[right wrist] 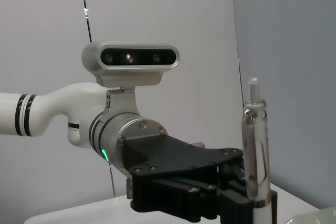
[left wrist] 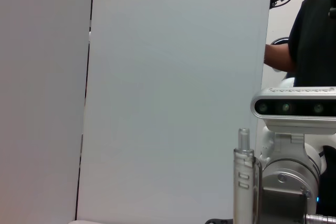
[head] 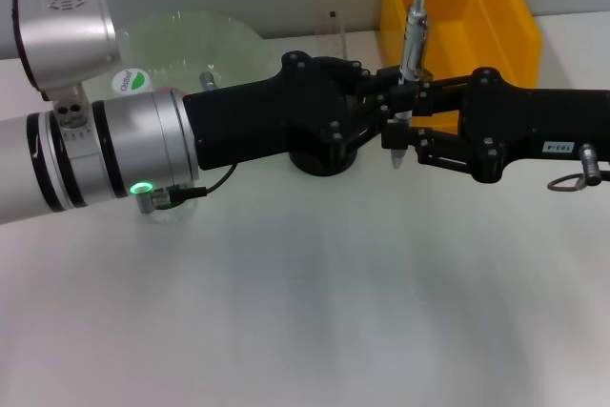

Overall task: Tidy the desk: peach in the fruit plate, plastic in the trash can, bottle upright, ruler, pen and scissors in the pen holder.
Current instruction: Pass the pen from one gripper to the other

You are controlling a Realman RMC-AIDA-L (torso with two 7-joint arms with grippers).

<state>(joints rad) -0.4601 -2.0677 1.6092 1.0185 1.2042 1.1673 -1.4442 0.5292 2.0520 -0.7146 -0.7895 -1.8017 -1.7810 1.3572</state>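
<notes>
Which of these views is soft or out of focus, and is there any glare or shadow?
Head view: the left arm's silver cuff is close and soft, its green light glows, and faint shadow lies on the table. Left wrist view: the pen and right arm's camera are slightly blurred. Right wrist view: the pen's clear barrel catches highlights.

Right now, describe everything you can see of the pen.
The pen is slim, silvery and partly clear, with a clicker on top and a pointed tip below. It stands upright in the air above the table, between the two arms where they meet. The left end effector and the right end effector both close in on its lower barrel; which one actually grips it is unclear.
</notes>
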